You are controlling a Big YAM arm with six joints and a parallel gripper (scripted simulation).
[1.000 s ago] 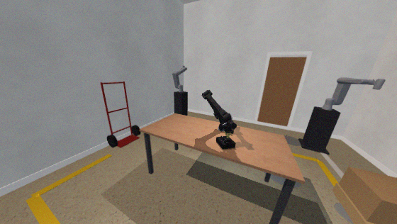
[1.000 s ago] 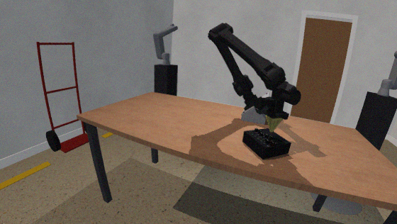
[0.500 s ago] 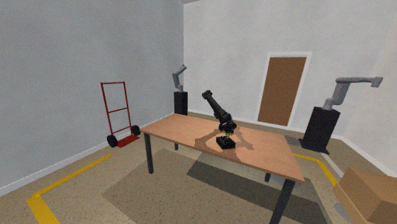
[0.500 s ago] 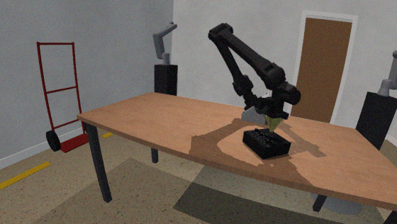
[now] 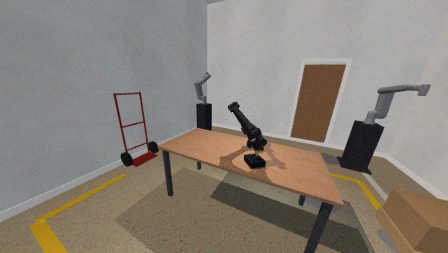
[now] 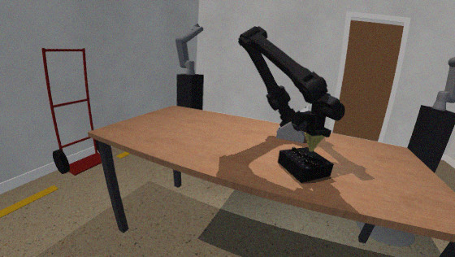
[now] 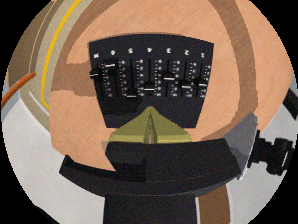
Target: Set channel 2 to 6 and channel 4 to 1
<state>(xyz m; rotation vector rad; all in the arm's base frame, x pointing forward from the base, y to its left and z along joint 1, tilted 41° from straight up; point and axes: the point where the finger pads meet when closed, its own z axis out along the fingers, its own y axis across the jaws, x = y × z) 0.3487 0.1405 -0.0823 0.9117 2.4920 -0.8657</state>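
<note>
The lighting desk point(image 5: 254, 161) point(image 6: 305, 165) point(image 7: 120, 99) is a small black box with a row of several faders, standing flat on the wooden table point(image 5: 200, 145) point(image 6: 171, 130). My gripper point(image 7: 152, 111) point(image 6: 312, 150) point(image 5: 256, 153) has olive fingers pressed together with nothing between them. In the wrist view the fingertips point at the near end of a fader slot in the middle of the desk. The fader caps sit at different heights; the scale marks are too small to read. In the exterior view the fingertips hang just over the desk's top, near its back edge.
A red hand truck point(image 5: 134, 128) point(image 6: 67, 110) stands by the left wall. Two grey arms on black pedestals point(image 5: 204, 114) point(image 5: 362, 146) stand behind the table. A cardboard box point(image 5: 416, 220) lies on the floor at the right. A brown door point(image 5: 318, 102) is in the back wall.
</note>
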